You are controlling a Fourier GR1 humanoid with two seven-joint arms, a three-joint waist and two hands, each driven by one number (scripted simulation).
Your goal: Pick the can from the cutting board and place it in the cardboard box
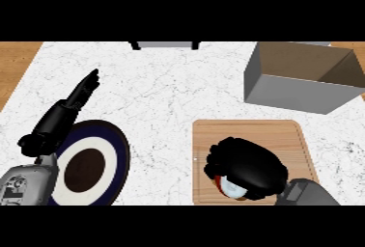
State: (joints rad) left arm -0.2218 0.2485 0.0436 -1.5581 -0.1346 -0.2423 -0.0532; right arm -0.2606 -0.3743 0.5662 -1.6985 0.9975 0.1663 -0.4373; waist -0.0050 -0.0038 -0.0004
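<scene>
the can (230, 186) sits on the cutting board (285, 137), low on the board's near left part, and only a sliver of it shows: a pale rounded face with a red strip at its left, with no lettering or brand that can be read. the right hand (246, 166) is curled down over the can from above, fingers wrapped round it and hiding most of it, its grey forearm entering from the lower right. the wooden board lies on the white marbled counter (171, 91), its far half bare, its near edge running to the bottom of the view. beyond the board's far right corner stands the cardboard box (292, 94), open at the top, its grey side wall facing the board, with a strip of bare counter between them; the box reaches close to the counter's right edge. to the left of the board is a broad stretch of open counter, then a round plate (114, 144) with a dark blue rim, white ring and dark brown centre. the left hand (71, 103) rests above the plate's far left rim, fingers straight and pointing away, holding nothing. at the counter's far edge a dark-framed grey object (165, 45) shows only in part.
</scene>
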